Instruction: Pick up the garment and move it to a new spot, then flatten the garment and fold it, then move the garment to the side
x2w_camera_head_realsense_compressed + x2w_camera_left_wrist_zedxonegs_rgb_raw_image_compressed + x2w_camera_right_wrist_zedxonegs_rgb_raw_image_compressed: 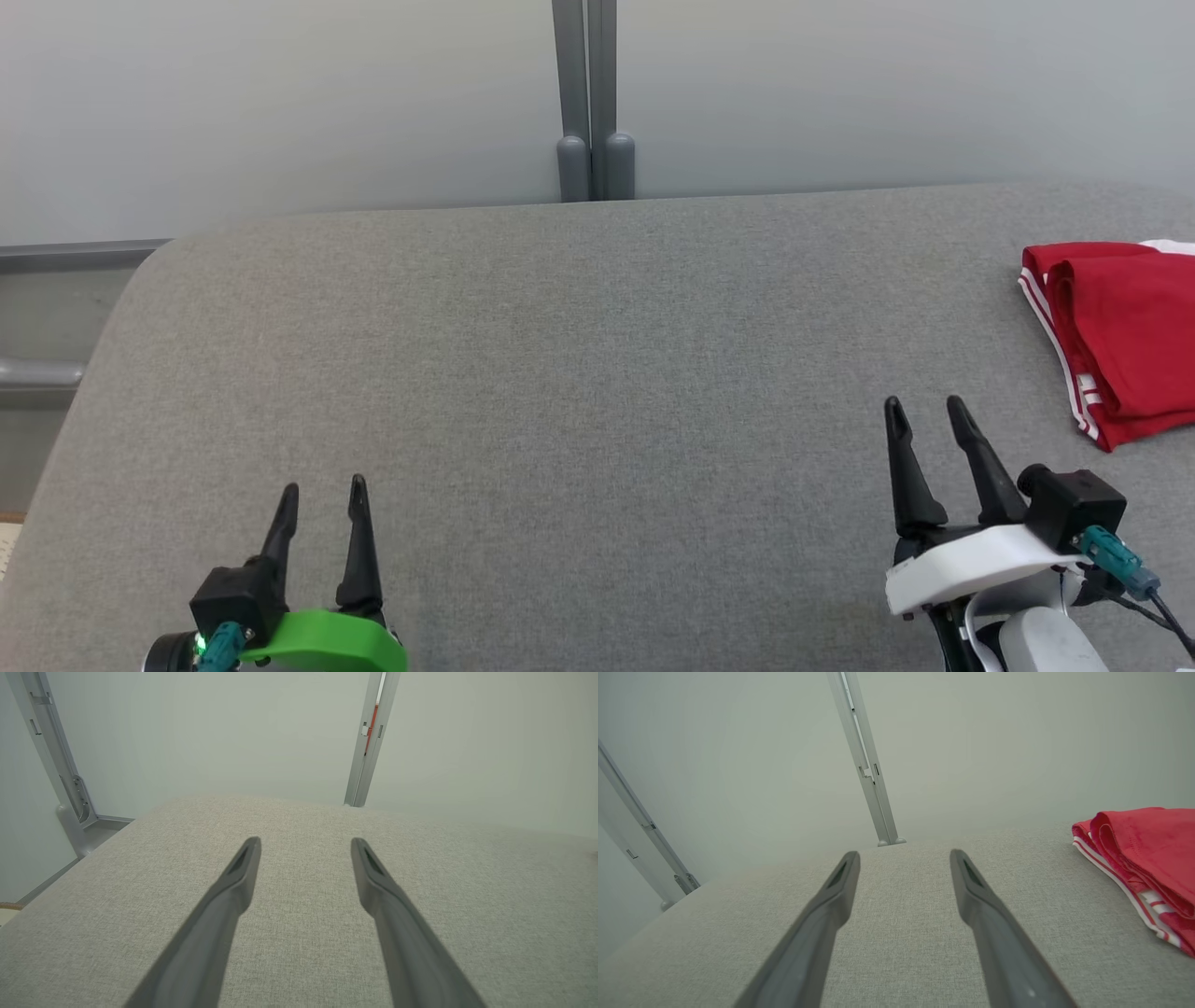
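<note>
The garment [1120, 336] is red with white stripes along its edge and lies folded at the far right of the grey padded table [579, 373], partly cut off by the frame. The right wrist view has the garment [1148, 858] at its right side. My right gripper [927, 414] hovers open just left of and nearer than it, nothing between its fingers. My left gripper [324, 496] stands open at the lower left over bare fabric. In the wrist views the left gripper [306, 844] and the right gripper [904, 857] each show two spread fingers with nothing between them.
A pale wall with a grey vertical post [585, 103] runs behind the table. The table's rounded left corner [149, 271] drops off toward a grey rail [37, 373].
</note>
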### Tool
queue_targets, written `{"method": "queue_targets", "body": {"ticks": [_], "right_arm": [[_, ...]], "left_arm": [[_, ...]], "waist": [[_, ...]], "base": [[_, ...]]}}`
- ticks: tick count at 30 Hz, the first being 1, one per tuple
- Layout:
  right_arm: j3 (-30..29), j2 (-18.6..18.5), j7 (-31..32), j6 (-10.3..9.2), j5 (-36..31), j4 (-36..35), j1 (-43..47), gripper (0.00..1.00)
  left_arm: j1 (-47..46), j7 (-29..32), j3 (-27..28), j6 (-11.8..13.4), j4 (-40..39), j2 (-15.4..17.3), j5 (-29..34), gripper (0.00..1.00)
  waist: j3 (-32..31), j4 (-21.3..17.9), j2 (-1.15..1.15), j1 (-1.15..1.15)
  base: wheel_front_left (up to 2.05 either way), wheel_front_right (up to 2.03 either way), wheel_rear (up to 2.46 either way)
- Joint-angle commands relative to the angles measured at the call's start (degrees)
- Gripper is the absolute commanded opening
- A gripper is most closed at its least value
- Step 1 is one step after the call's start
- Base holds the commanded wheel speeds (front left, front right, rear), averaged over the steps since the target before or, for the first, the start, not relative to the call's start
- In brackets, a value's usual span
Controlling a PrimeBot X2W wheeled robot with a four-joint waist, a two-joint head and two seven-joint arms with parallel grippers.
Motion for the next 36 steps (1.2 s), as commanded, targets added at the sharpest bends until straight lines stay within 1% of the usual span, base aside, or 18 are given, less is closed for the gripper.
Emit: {"method": "queue_targets", "body": {"ticks": [1, 4, 18, 36], "right_arm": [[0.0, 0.1, 0.0, 0.01, 0.0, 0.4, 0.1, 0.0], [0.0, 0.2, 0.3, 0.01, 0.9, 1.4, 0.7, 0.0], [-1.4, 0.0, 4.1, 0.0, 15.2, 1.6, 0.0, 0.0], [-3.1, -0.2, 8.2, -0.01, 30.3, 1.8, -0.8, 0.0]], "left_arm": [[0.2, 0.0, 0.0, 0.0, 0.4, 0.0, 0.0, 0.0], [0.7, 0.4, 0.2, -0.1, 1.6, -0.2, -0.9, 0.0], [-0.6, 4.4, 2.3, -1.4, 1.0, -0.1, -15.4, 0.0], [-2.0, 8.6, 4.4, -2.8, 0.2, -0.1, -30.8, 0.0]], "waist": [[0.0, 0.0, 0.0, 0.0], [0.0, 0.0, 0.0, 0.0], [0.2, -0.2, 0.0, 0.0], [0.4, -0.4, 0.0, 0.0]], "base": [[0.0, 0.0, 0.0], [0.0, 0.0, 0.0], [0.0, 0.0, 0.0], [0.0, 0.0, 0.0]]}}
